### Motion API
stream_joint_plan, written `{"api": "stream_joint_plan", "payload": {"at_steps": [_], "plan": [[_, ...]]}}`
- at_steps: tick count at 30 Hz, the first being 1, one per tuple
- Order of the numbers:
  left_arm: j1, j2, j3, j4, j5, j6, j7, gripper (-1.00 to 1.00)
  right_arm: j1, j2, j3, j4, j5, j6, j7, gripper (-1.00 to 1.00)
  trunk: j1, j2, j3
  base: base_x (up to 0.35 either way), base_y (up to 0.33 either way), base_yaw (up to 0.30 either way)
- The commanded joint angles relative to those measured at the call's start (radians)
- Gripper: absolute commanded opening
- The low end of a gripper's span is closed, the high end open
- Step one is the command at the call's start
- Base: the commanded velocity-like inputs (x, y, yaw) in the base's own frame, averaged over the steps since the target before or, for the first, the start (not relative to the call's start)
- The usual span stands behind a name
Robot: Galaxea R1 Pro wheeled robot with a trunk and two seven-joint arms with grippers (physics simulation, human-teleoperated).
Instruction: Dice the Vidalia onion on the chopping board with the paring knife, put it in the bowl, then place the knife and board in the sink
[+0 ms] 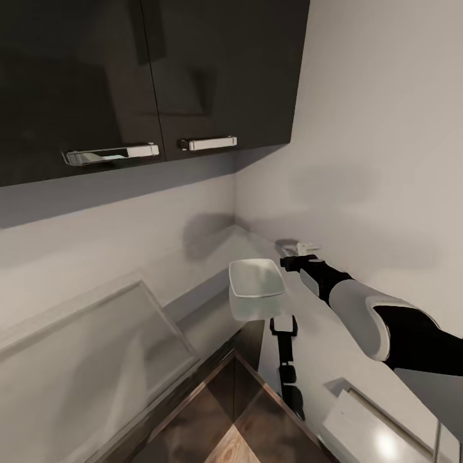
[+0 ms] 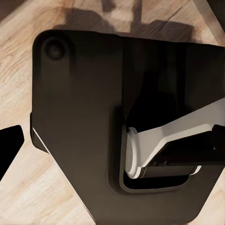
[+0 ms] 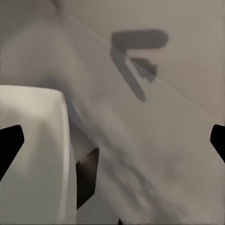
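Head view frames a tilted kitchen corner, with the right arm (image 1: 379, 315) stretched from the lower right of the frame toward the centre, its white and black forearm laid low over the countertop (image 1: 334, 360). At the arm's end, right of centre, the right gripper (image 1: 302, 247) is seen just to the right of the bowl (image 1: 256, 280), apart from it; how far its fingers are parted cannot be told from this angle. The bowl is set on the countertop near the wall corner at mid-frame, and nothing is seen inside its white hollow. A dark reflection of the arm is cast on the glossy surface below the bowl. Two dark wall cabinets (image 1: 148, 77) with chrome handles are hung across the upper left of the frame. In the right wrist view, black fingertips (image 3: 10, 143) are shown at the far left and right edges, spread wide with nothing between them, and the bowl's pale wall (image 3: 33, 154) is seen at the lower left, against the grey countertop (image 3: 154, 154). In the left wrist view, a dark part of the robot's base (image 2: 79, 117) is seen over a wooden floor (image 2: 28, 197), with one black fingertip (image 2: 9, 145) at the left edge; the left gripper's spread cannot be told.
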Motion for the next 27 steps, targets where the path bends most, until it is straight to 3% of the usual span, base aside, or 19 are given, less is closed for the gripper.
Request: {"api": "stream_joint_plan", "payload": {"at_steps": [1, 6, 9, 15, 27], "plan": [[0.000, -0.001, 0.003, 0.001, 0.008, 0.001, -0.008, 1.00, 0.003, 0.001, -0.006, -0.002, 0.010, 0.006, -0.003, 1.00, 0.001, -0.002, -0.002, 0.002, 0.000, 0.000], [0.000, -0.001, 0.003, 0.004, 0.008, 0.000, -0.008, 1.00, 0.025, 0.002, -0.006, -0.002, 0.010, -0.016, -0.001, 1.00, 0.001, -0.002, -0.002, 0.000, 0.000, 0.000], [-0.001, -0.008, 0.000, 0.010, 0.007, 0.001, -0.008, 1.00, 0.037, 0.019, -0.006, 0.001, 0.010, -0.021, 0.003, 1.00, 0.001, -0.002, -0.002, 0.000, 0.000, 0.000], [-0.001, -0.007, 0.001, 0.024, 0.007, 0.000, -0.008, 1.00, 0.039, 0.027, -0.007, 0.001, 0.010, -0.020, -0.005, 1.00, 0.001, -0.002, -0.002, 0.000, 0.000, 0.000], [-0.002, -0.007, 0.001, 0.050, 0.007, -0.003, -0.008, 1.00, 0.040, 0.026, -0.009, 0.000, 0.007, -0.020, 0.001, 1.00, 0.001, -0.002, -0.002, 0.000, 0.000, 0.000]]}}
